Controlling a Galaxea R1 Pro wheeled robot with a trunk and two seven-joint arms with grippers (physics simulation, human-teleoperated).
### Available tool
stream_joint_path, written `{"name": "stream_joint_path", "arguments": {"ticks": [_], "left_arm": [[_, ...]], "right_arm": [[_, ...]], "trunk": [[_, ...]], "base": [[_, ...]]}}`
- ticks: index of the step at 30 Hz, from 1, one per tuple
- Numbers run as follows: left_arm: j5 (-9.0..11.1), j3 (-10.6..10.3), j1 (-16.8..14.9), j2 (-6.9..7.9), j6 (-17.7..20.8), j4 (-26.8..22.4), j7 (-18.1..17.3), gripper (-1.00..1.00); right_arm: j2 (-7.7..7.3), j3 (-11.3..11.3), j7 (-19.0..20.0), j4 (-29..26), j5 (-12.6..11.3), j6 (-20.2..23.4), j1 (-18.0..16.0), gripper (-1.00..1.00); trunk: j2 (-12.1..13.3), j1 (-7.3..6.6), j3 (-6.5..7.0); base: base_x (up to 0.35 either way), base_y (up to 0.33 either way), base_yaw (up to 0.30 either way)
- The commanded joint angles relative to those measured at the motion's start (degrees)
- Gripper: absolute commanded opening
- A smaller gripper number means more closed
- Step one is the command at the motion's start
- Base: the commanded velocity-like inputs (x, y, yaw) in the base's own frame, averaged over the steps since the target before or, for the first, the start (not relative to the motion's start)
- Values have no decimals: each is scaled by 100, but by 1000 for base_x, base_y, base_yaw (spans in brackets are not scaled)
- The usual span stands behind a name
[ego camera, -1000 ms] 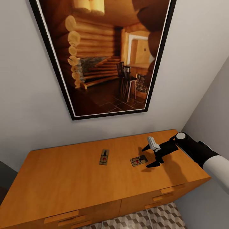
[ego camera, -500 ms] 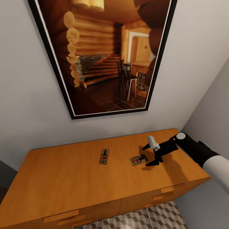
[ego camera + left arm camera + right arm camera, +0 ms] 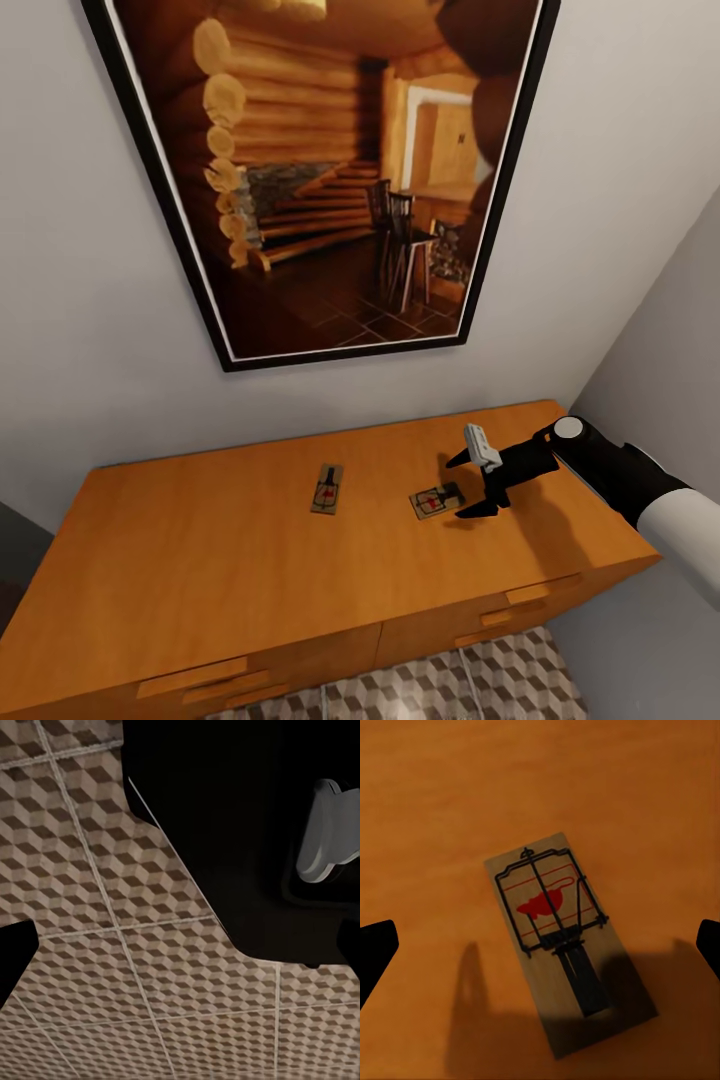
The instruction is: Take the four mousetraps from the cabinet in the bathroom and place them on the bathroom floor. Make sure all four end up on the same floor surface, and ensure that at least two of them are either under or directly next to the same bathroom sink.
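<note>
Straddling mousetrap (image 3: 561, 937), right gripper (image 3: 470, 485) fingers (image 3: 476, 510) apparently apart

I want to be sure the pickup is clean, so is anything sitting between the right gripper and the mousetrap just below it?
Nothing visible does. The right gripper is open over the nearer mousetrap, which lies flat on the bare cabinet top. The second mousetrap lies well apart from it.

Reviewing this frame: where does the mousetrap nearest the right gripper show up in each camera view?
Head view: mousetrap on the cabinet top, just left of the open right gripper.
Right wrist view: same mousetrap, central.
Left wrist view: not in it; bathroom floor.
Shared landmark: the orange cabinet top.
</note>
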Motion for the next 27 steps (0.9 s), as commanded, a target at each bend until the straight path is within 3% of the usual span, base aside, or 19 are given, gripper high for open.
{"name": "stream_joint_path", "arguments": {"ticks": [1,27], "left_arm": [[42,-49,-4,-4,-32,12,13,100],[42,-49,-4,-39,-32,12,13,100]], "right_arm": [[-9,37,-9,3,-43,-27,-11,100],[-13,37,-43,3,-34,-28,-11,100]], "trunk": [[-11,3,-15],[-11,3,-164]], "base": [[0,0,0],[0,0,0]]}}
